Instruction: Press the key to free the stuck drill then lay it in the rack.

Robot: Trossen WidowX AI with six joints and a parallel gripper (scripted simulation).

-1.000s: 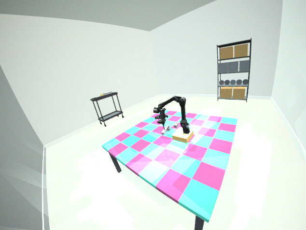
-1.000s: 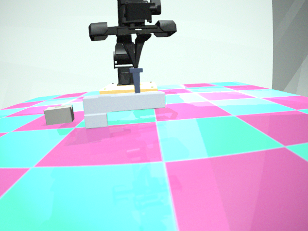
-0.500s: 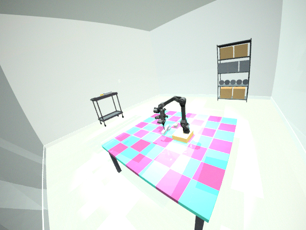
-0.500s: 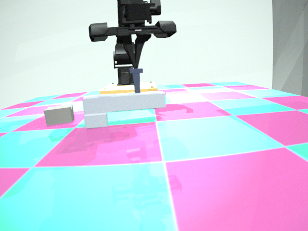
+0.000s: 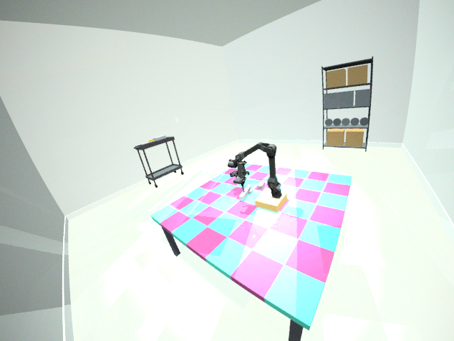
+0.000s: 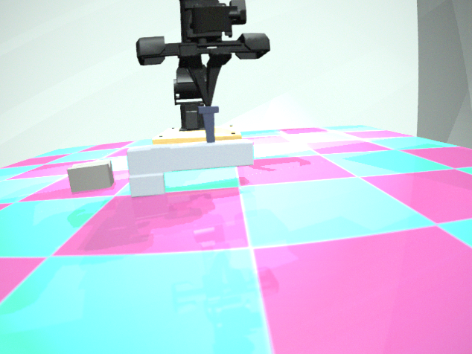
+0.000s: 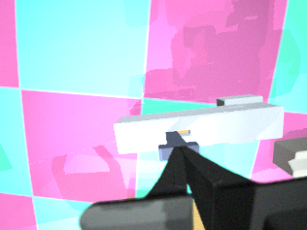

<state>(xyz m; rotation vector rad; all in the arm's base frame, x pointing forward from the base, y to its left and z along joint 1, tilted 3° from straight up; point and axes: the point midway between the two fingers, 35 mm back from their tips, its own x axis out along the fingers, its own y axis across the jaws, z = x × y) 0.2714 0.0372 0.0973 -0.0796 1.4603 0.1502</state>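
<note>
Our end effector (image 6: pixel 209 103), fingers pressed together on nothing, points straight down onto the key (image 6: pixel 208 122) standing upright in the drill (image 6: pixel 190 160) on the worktop (image 6: pixel 342 243). Only our top view shows the rack (image 6: pixel 90 175) whole, well right.

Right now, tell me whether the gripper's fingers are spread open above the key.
No, the gripper has its fingers shut to a point directly over the dark T-shaped key.
</note>
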